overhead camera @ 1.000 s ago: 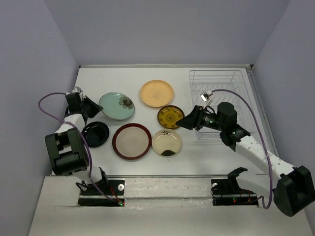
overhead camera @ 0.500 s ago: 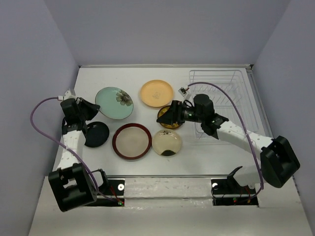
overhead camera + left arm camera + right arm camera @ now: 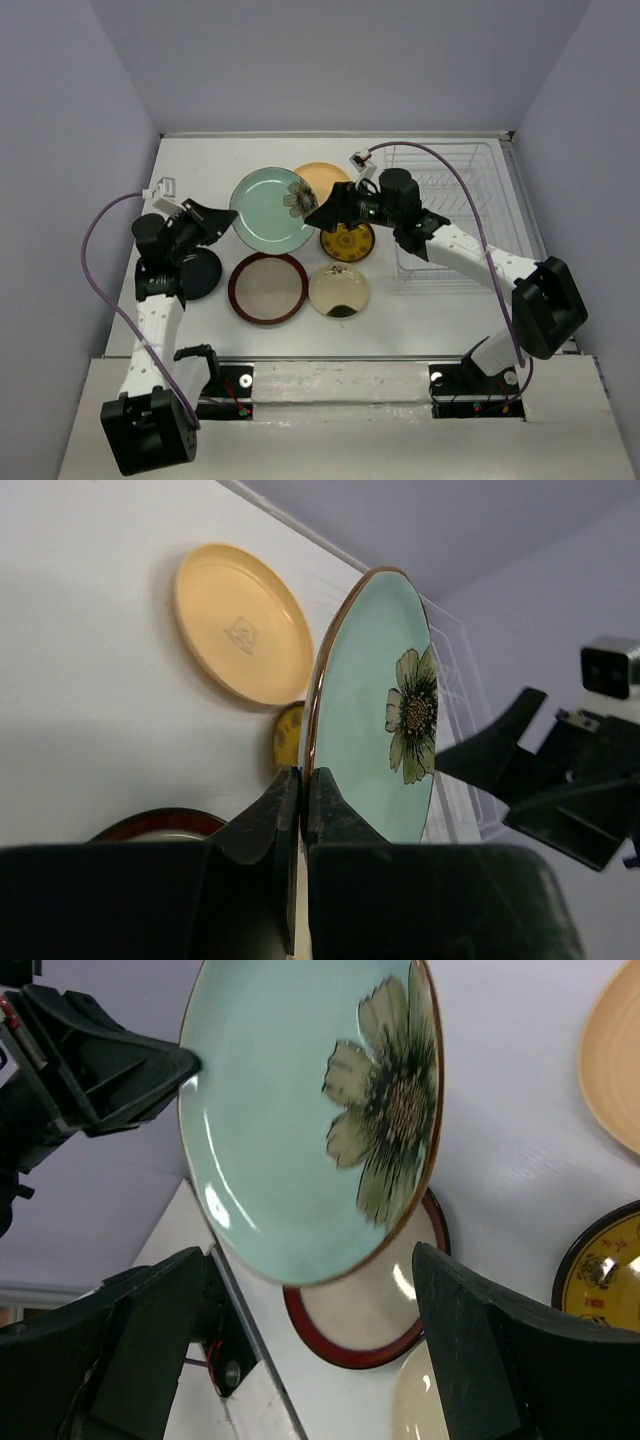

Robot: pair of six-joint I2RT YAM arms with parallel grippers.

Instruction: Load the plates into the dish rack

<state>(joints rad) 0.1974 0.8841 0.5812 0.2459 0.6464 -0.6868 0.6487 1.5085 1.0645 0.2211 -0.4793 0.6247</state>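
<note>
My left gripper (image 3: 226, 216) is shut on the rim of the pale green flower plate (image 3: 270, 208) and holds it tilted up off the table; the left wrist view shows the jaws (image 3: 302, 780) pinching its edge (image 3: 385, 710). My right gripper (image 3: 314, 214) is open at the plate's flower side. In the right wrist view the plate (image 3: 310, 1110) hangs just ahead of the spread fingers (image 3: 150, 1340), untouched. The orange-yellow plate (image 3: 328, 178) is partly hidden behind it. The brown-and-gold plate (image 3: 347, 241), red-rimmed plate (image 3: 267, 288) and cream plate (image 3: 338, 290) lie flat. The dish rack (image 3: 445, 195) stands at the back right.
A black dish (image 3: 196, 272) lies on the table under my left arm. Grey walls close in the table on the left, back and right. The right arm stretches across the front of the rack.
My left gripper has lifted the green plate off the table, tilted it up and carried it right. My right gripper has swung left from the rack to the plate's edge.
</note>
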